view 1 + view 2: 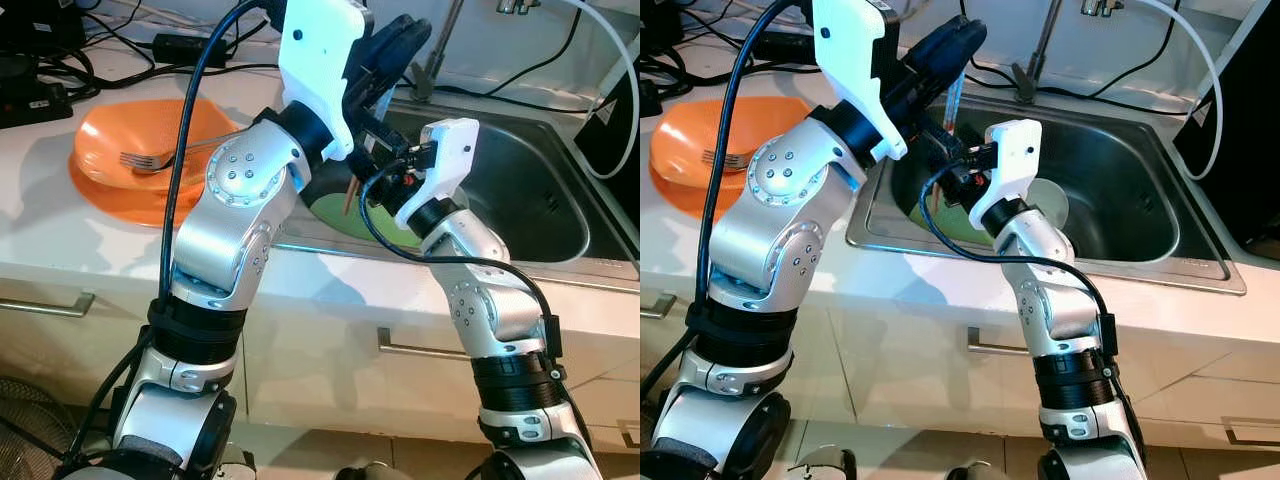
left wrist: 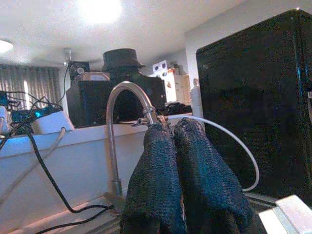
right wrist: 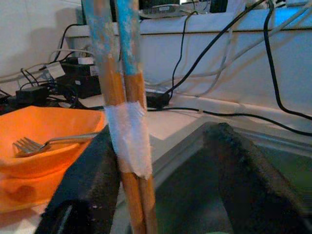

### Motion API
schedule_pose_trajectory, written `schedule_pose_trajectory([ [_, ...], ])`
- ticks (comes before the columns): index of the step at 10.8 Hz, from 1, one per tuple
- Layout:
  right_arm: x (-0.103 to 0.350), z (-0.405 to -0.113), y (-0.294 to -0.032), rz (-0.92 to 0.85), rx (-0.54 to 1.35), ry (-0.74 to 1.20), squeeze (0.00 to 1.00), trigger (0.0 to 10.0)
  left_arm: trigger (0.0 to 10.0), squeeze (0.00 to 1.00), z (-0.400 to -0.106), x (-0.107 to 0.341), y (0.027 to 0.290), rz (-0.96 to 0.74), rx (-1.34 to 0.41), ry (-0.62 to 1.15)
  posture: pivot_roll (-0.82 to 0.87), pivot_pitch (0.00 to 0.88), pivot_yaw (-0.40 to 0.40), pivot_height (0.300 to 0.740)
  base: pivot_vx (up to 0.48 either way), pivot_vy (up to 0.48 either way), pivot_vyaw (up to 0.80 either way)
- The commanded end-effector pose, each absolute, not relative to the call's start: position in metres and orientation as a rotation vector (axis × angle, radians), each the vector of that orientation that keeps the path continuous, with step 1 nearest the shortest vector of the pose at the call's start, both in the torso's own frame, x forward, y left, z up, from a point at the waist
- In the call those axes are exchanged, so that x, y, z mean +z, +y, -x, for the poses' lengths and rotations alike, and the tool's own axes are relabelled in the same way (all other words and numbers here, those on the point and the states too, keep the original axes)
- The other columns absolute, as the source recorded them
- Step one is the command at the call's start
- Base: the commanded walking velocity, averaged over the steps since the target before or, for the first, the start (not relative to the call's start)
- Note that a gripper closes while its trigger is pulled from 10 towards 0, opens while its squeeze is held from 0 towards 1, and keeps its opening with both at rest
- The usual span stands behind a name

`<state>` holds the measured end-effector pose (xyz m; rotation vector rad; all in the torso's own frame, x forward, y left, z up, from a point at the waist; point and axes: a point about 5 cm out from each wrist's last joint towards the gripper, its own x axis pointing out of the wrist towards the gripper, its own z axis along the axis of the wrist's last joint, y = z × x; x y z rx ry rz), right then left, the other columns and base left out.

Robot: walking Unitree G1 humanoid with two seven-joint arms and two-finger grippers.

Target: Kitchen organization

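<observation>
Right wrist view puts a taped pair of chopsticks close to the camera: orange shafts with blue-painted upper ends, bound together by a white band. They stand roughly upright, leaning against the inner face of one of the right gripper's fingers, while the other finger sits well apart, so the fingers are spread and the pair looks only propped, not pinched. The left gripper hangs above, its fingers pressed together; judging from the left wrist view, it holds nothing. Both grippers meet over the steel sink, where a green dish lies. Beside the sink on the white worktop, orange plates are stacked with a fork in the top one.
</observation>
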<state>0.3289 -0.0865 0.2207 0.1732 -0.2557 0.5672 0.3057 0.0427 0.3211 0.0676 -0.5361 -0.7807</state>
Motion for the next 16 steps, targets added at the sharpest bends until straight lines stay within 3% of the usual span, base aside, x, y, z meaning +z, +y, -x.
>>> schedule_pose_trajectory([
  [1, 0.225, -0.331, -0.092, -0.174, 0.542, -0.276, 0.00, 0.0, 10.0, 0.00, -0.303, 0.322, 0.038, -0.080, -0.805, -0.535, 0.01, 0.062, -0.128, 0.719, 0.000, 0.000, 0.00],
  [8, 0.224, -0.332, -0.093, -0.172, 0.533, -0.275, 0.00, 0.0, 10.0, 0.00, -0.305, 0.321, 0.039, -0.097, -0.788, -0.532, 0.01, 0.063, -0.129, 0.719, 0.000, 0.000, 0.00],
  [9, 0.224, -0.332, -0.093, -0.172, 0.532, -0.275, 0.00, 0.0, 10.0, 0.66, -0.305, 0.320, 0.039, -0.099, -0.788, -0.528, 0.01, 0.063, -0.129, 0.719, 0.000, 0.000, 0.00],
  [10, 0.224, -0.332, -0.093, -0.172, 0.532, -0.274, 0.00, 0.0, 10.0, 1.00, -0.305, 0.319, 0.039, -0.096, -0.791, -0.521, 0.01, 0.063, -0.129, 0.719, 0.000, 0.000, 0.00],
  [16, 0.220, -0.341, -0.104, -0.147, 0.473, -0.257, 0.00, 0.0, 10.0, 1.00, -0.308, 0.319, 0.043, -0.094, -0.762, -0.519, 0.01, 0.064, -0.133, 0.719, 0.000, 0.000, 0.00],
])
